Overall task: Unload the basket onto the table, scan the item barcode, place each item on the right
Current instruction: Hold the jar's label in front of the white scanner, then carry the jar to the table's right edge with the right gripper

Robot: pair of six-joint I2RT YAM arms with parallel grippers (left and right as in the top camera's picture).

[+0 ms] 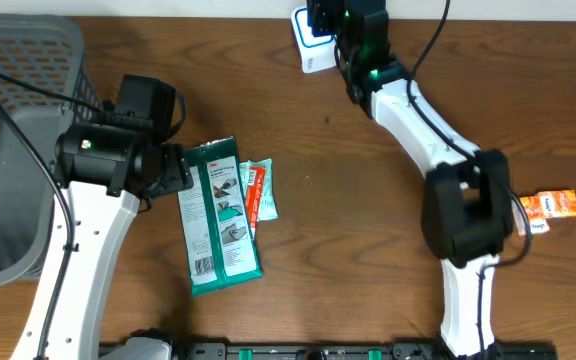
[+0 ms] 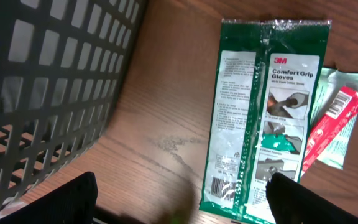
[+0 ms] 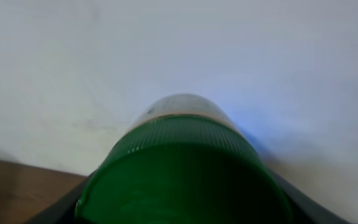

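Beside the grey basket [image 1: 8, 150], a green packet [image 1: 220, 215] lies on the wooden table [image 1: 348, 250]; left fingers [image 2: 67, 202] spread empty. Only the wrist view shows right fingers [image 3: 48, 214] grasping a green item [image 3: 182, 168].

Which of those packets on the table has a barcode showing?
The big dark green gloves pack: its barcode sits near a bottom corner. One can be made out on the red packet too, but none on the pale green packet or the orange packet.

Overhead, left wrist: same glove pack [image 1: 220, 215]
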